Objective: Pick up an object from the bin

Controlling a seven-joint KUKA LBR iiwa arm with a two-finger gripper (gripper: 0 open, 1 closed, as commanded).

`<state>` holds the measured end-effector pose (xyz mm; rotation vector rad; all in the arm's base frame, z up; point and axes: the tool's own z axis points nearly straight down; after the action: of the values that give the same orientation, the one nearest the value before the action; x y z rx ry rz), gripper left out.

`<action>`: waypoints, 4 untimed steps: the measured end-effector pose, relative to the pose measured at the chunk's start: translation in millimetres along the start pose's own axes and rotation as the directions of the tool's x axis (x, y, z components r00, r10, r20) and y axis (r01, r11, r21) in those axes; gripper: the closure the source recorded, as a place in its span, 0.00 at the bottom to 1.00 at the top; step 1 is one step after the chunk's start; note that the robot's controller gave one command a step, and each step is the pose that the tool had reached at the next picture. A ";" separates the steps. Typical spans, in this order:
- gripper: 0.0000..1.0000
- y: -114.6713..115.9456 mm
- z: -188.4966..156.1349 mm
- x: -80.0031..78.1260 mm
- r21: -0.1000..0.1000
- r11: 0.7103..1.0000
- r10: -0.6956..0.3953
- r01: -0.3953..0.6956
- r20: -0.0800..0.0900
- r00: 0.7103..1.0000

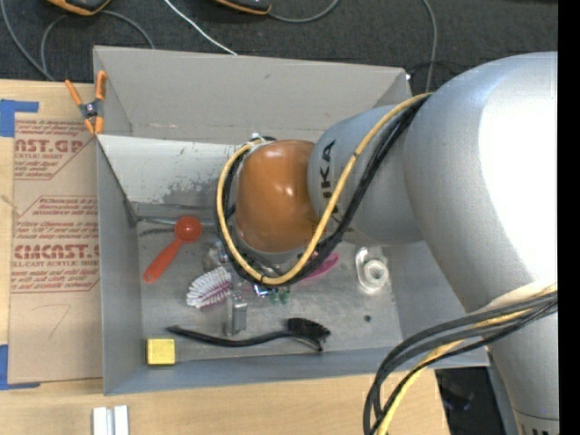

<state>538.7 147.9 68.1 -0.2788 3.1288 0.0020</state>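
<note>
Camera view: we cannot tell whether the claw [237,312] is spread; the white-pink bristle brush [210,288] lies just beside it at ten o'clock, axis eight-to-two.

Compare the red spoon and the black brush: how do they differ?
The red spoon lies slanted at the left of the bin, bowl toward the back; the black brush lies along the front wall, head rightward. The black brush looks longer and thinner than the red spoon. Both lie flat, long-handled.
</note>
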 end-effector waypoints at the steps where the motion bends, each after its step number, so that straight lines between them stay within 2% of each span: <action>1: 0.00 -20.5 -73.4 19.6 -0.006 1.000 0.019 -0.019 0.013 1.000; 2: 0.00 -1.2 -5.3 7.7 -0.003 1.000 0.003 -0.003 -0.008 1.000; 3: 0.00 4.9 -2.1 24.3 -0.006 1.000 -0.021 0.021 0.021 1.000; 4: 1.00 1.0 -4.2 11.8 -0.005 1.000 -0.002 0.002 0.000 1.000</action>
<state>526.9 146.8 72.4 -0.2814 3.1291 0.0101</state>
